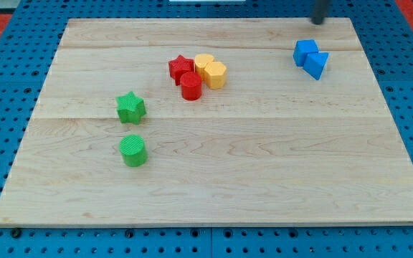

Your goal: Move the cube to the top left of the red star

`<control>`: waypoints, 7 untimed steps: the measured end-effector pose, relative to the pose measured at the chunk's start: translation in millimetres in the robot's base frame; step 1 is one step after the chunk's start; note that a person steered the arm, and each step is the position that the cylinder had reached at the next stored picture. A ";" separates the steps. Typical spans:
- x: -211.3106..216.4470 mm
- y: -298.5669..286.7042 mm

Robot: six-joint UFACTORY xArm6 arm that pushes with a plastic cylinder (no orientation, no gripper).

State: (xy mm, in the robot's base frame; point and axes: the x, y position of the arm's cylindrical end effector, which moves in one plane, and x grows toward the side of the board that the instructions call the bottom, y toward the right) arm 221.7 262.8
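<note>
A blue cube (305, 51) sits near the view's top right, touching a blue triangular block (317, 64) just below and right of it. The red star (181, 68) lies near the board's top middle, touching a red cylinder (191, 86) below it. My tip (318, 21) is at the view's top edge, just above and slightly right of the blue cube, not touching it. The cube is far to the right of the red star.
Two yellow blocks (211, 69) sit right of the red star, touching it. A green star (130, 107) and a green cylinder (133, 150) lie at the left. The wooden board (264, 179) rests on a blue pegboard.
</note>
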 end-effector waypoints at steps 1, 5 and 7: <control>67.2 -1.5; 57.1 -118.3; 89.7 -238.8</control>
State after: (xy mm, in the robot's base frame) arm 311.4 24.0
